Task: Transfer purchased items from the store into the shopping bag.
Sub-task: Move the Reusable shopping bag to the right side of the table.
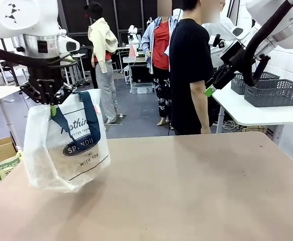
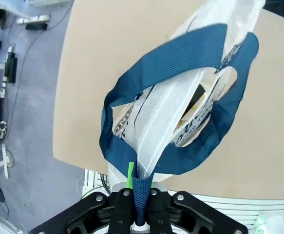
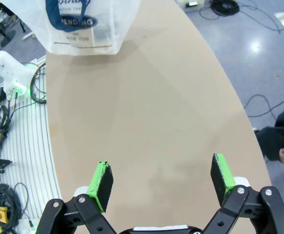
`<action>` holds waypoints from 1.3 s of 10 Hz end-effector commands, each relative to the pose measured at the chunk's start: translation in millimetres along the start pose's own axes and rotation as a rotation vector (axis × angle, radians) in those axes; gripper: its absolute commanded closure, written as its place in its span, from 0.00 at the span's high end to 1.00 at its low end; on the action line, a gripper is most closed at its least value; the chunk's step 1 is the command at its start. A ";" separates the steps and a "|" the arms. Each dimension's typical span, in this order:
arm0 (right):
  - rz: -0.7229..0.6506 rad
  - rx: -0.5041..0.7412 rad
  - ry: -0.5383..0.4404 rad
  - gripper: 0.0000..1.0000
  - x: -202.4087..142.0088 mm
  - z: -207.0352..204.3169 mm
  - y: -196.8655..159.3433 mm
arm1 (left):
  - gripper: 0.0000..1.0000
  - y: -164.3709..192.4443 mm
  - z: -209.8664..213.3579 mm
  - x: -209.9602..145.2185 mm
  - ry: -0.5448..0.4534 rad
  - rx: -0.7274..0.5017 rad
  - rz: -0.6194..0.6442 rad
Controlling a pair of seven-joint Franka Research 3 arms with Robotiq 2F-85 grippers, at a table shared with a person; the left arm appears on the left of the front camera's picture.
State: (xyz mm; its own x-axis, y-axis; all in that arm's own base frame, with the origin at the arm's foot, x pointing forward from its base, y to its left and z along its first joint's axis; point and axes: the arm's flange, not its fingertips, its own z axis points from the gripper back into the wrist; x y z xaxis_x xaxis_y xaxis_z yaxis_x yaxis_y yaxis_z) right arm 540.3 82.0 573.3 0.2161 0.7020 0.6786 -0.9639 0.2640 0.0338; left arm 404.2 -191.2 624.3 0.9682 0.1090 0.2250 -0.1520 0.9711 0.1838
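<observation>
The left gripper (image 1: 52, 108) is clamped on a navy strap handle (image 2: 141, 200) of the translucent shopping bag (image 1: 66, 150), which hangs over the table's (image 1: 186, 191) near left. The bag's oval logo (image 1: 79, 147) partly reads "SPENDI", with "WITH YOU" below. The right gripper (image 3: 161, 183) hovers high at right, jaws wide apart, empty.

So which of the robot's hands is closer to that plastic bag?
The left. The left hand is clamped on the shopping bag by a blue strap handle; the right hand hangs open, high across the table, well away from it.
</observation>
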 end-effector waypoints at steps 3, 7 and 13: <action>-0.005 0.000 -0.005 1.00 -0.5 -0.6 0.7 | 0.00 71.0 3.5 14.1 -0.103 0.015 0.180; -0.005 0.000 -0.005 1.00 -0.5 -0.6 0.7 | 0.00 129.8 -16.8 15.2 -0.154 0.034 0.365; -0.005 0.000 -0.005 1.00 -0.5 -0.6 0.7 | 0.00 178.2 -54.4 21.7 -0.198 0.046 0.475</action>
State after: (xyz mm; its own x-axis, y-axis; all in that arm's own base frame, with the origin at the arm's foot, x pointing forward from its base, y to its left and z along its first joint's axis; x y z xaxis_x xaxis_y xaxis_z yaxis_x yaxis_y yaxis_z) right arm 540.3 81.5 573.3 0.2168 0.7020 0.6784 -0.9636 0.2651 0.0336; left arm 409.3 -7.7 607.5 0.7654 0.4880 0.4195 -0.5623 0.8242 0.0672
